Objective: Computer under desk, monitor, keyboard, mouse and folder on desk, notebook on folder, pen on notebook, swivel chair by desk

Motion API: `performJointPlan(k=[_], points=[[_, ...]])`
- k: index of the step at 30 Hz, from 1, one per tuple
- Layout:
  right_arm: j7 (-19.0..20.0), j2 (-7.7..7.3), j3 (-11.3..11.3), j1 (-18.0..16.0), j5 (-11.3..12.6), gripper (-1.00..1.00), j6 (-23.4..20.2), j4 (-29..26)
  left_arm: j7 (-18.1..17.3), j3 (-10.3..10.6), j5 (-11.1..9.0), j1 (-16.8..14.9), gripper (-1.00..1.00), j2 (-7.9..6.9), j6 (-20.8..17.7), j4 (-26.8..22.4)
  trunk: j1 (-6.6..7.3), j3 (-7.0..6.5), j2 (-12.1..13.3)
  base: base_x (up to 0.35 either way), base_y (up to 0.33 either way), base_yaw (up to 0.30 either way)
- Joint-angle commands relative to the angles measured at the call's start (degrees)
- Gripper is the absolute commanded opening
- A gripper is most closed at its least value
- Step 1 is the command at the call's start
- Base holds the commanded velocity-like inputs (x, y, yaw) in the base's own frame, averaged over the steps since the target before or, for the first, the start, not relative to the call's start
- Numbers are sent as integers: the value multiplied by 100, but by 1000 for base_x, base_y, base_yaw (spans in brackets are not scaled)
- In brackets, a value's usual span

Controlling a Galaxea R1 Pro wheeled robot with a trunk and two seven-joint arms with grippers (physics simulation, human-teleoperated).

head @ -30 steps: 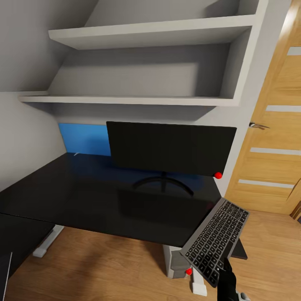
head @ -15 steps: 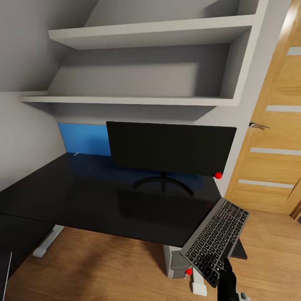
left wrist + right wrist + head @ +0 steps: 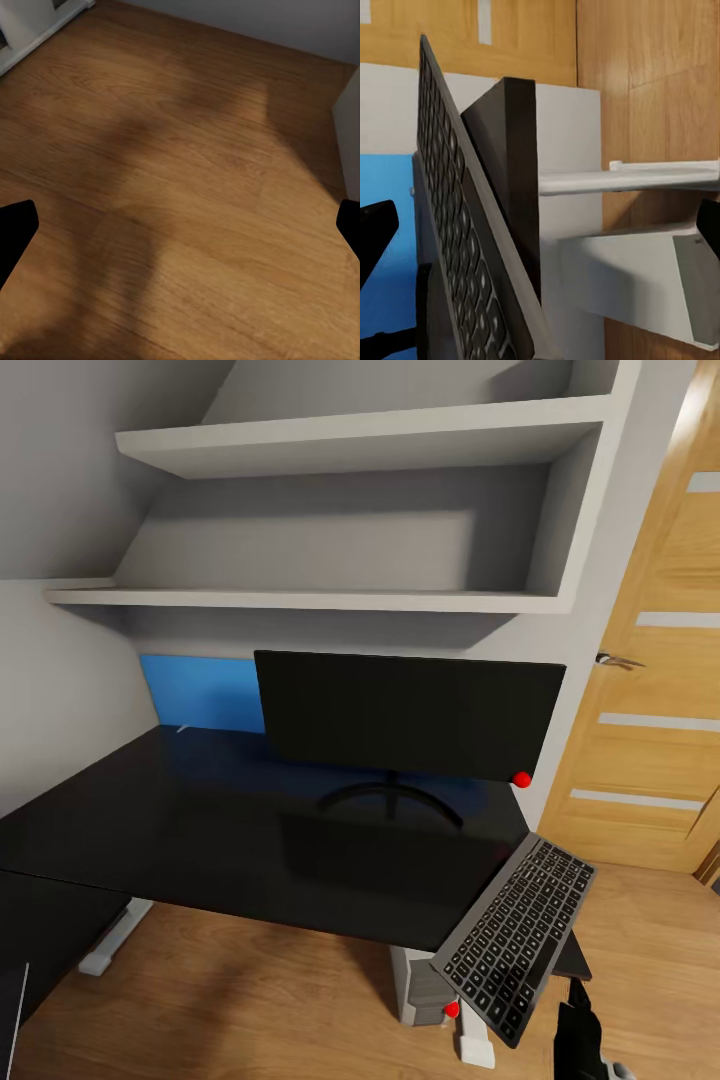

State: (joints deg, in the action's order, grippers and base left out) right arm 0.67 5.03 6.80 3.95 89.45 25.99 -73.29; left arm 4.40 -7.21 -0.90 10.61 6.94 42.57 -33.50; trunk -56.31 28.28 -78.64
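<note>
The keyboard [image 3: 517, 938] lies at the right front corner of the glossy black tabletop [image 3: 250, 830], tilted, with its far short end resting on the top near the monitor's side and its near short end hanging out past the edge and lower, over the wooden floor [image 3: 250, 1000]. Its long axis runs from the near-left to the far-right in the head view, keys facing up and slightly toward the camera. The right wrist view shows it edge-on, leaning against the corner of the tabletop's thick dark slab, with nothing gripping it. The right tool [image 3: 540, 225] has its two black fingertips spread wide at either edge of that view, apart from the keyboard, and its arm [image 3: 580, 1040] rises just beside the keyboard's near end. The left tool [image 3: 180, 225] is likewise spread wide, holding nothing, above bare floorboards. The monitor [image 3: 405, 715] stands upright toward the back of the tabletop, screen facing forward, with its red dot [image 3: 521, 779] at its lower right corner. Beneath the corner, the computer [image 3: 425, 988] sits on the floor.
</note>
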Motion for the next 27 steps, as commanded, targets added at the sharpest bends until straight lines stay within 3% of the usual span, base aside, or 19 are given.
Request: performJointPlan(k=[1, 3, 4, 7, 10, 12, 19, 20, 27], points=[[6, -6, 22, 1, 64, 100, 3, -15, -1, -8, -7, 2, 100, 3, 5, -8, -1, 3, -3, 0, 0, 0], [8, -21, 65, 1, 158, 100, -40, -25, -1, -8, -5, 2, 100, 1, 5, -8, -1, 3, -3, 0, 0, 0], [10, -89, 96, 1, 367, 100, -134, -34, -1, -8, -5, 2, 100, 2, 5, -8, -1, 3, -3, 0, 0, 0], [11, -178, 103, 1, 501, 100, -160, -35, -1, -8, -6, 2, 100, 3, 5, -8, -1, 3, -3, 0, 0, 0], [7, -445, 109, 1, 879, 100, -184, -41, -1, -8, -3, 2, 100, 1, 5, -8, -1, 3, -3, 0, 0, 0], [6, -539, 110, 1, 994, 100, -186, -42, -1, -8, -1, 2, 100, 2, 5, -8, -1, 3, -3, 0, 0, 0], [-65, -1094, 140, 1, 1635, 100, -190, -40, -1, -8, 0, 2, 100, 5, 5, -6, -1, 3, -3, 0, 0, 0], [-82, -1228, 161, 1, 1798, 100, -190, -32, -1, -11, 1, 2, 100, 3, 2, -3, -1, 3, -3, 0, 0, 0], [-94, -1606, 219, 1, 2071, 100, -167, 455, 1, -18, 0, 2, 100, 0, -13, 0, -1, 3, -3, 0, 0, 0]])
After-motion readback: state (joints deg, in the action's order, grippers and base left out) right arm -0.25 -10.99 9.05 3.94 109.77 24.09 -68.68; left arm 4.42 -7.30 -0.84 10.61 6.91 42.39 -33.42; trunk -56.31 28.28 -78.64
